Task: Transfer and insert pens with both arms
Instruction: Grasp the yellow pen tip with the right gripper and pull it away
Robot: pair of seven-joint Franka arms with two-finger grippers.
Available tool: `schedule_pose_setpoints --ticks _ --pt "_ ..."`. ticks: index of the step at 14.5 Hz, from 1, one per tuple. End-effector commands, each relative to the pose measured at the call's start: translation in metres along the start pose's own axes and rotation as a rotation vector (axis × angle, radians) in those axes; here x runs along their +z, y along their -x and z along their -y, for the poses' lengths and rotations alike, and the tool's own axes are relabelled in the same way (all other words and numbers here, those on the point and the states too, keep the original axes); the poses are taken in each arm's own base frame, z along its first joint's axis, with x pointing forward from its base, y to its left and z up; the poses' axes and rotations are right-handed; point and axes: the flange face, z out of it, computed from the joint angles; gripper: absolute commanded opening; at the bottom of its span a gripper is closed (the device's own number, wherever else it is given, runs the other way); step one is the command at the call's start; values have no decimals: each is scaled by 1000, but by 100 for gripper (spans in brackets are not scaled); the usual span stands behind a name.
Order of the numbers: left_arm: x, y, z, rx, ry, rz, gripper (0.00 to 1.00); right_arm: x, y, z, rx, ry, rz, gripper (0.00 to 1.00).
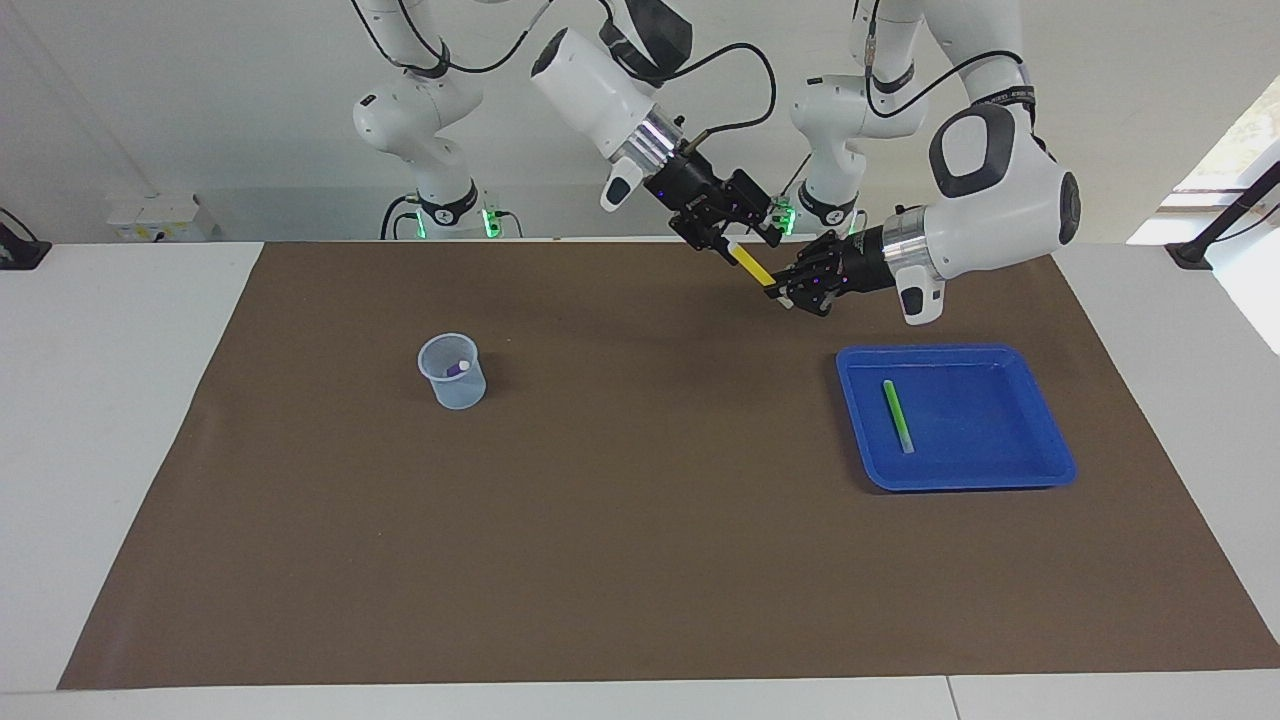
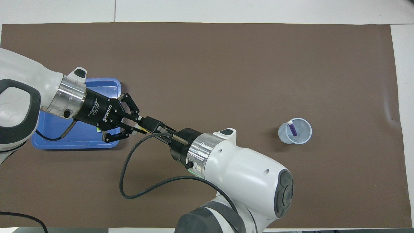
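Yellow pen (image 1: 750, 265) spans between left end effector (image 1: 787, 292) and right end effector (image 1: 722, 243).

Left gripper (image 1: 787, 292) raised, fingers clamped, facing right gripper (image 1: 728, 243), both arms stretched toward each other mid-air

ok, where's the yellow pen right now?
In the facing view the yellow pen is in the air between the left pincer, shut on its lower end, and the right pincer at its upper end.

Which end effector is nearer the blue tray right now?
Left. The left end effector, shut on the yellow pen, hangs just off the blue tray's cup-side edge. The right end effector, at the pen's other end, is over the mat toward the cup.
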Motion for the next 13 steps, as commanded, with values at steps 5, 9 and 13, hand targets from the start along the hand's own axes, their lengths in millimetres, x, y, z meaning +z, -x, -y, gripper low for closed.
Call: schedule_pose_setpoints --ticks 5,9,13 --pt "2 5 8 -16 26 6 0 0 -2 4 -27 -10 0 15" --pt "2 5 8 -25 27 5 0 -2 -13 0 -13 13 19 0" --pt "-6 9 7 -18 61 -8 100 -6 -29 -3 -14 31 23 0"
